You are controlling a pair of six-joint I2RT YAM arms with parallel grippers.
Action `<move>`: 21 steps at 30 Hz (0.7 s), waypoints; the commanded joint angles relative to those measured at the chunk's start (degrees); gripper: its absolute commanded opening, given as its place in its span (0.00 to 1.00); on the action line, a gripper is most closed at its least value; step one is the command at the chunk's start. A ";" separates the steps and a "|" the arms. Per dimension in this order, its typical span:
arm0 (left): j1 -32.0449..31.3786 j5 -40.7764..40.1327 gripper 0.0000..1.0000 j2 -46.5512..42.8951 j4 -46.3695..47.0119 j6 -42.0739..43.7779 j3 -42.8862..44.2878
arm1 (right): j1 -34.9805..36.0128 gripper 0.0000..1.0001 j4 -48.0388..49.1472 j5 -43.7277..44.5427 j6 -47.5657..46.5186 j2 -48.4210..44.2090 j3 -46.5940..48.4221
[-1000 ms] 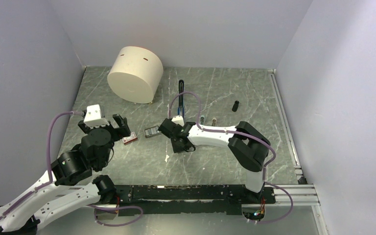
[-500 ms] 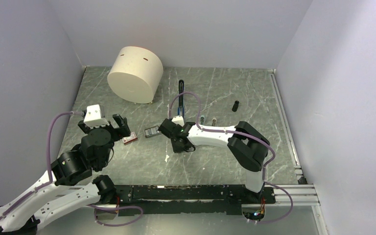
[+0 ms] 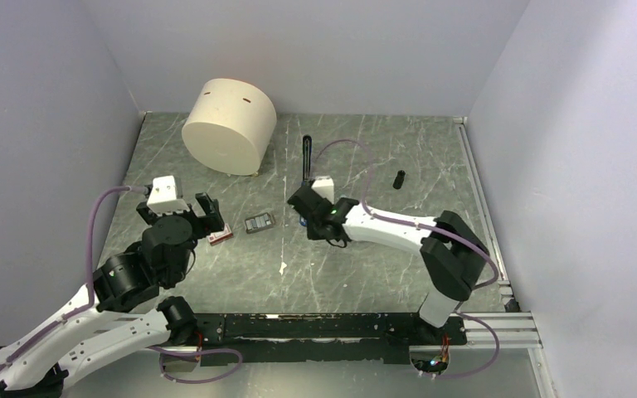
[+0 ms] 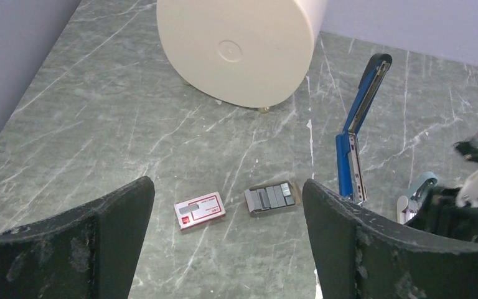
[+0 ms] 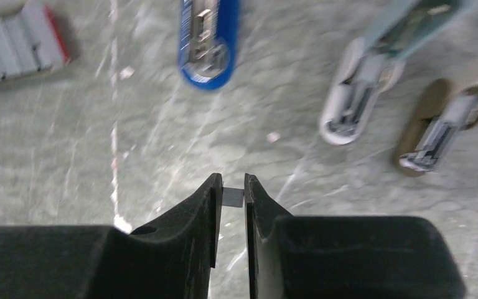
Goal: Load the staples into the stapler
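Observation:
The stapler (image 4: 355, 129), blue with a black inner arm, lies swung open on the table; it also shows in the top view (image 3: 306, 154), and its near blue end in the right wrist view (image 5: 209, 43). The staples (image 4: 272, 197) sit as grey strips in a small open tray (image 3: 259, 222), with the red-and-white box (image 4: 200, 210) to its left. My right gripper (image 5: 233, 187) is shut on a small grey staple strip (image 5: 232, 197), held above the table just short of the stapler's near end. My left gripper (image 4: 226, 187) is open and empty, above the box and tray.
A big cream cylinder (image 3: 230, 124) stands at the back left. Two more small open staplers, one pale blue and white, one brown and beige, lie right of the stapler's end. A small black cylinder (image 3: 399, 179) stands to the right. Walls close in three sides.
My right gripper has moved away from the staple tray, to the right and back toward the stapler's near end. The left gripper has shifted only slightly.

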 commanded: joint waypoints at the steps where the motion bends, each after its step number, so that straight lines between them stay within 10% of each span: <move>1: -0.11 0.84 0.93 0.03 1.81 1.18 0.38 | -5.17 0.22 4.76 4.43 -0.10 -4.13 -3.99; 21: -0.12 -0.27 0.93 0.64 1.21 0.99 0.59 | -12.23 0.22 9.09 9.23 -2.14 -0.81 -5.71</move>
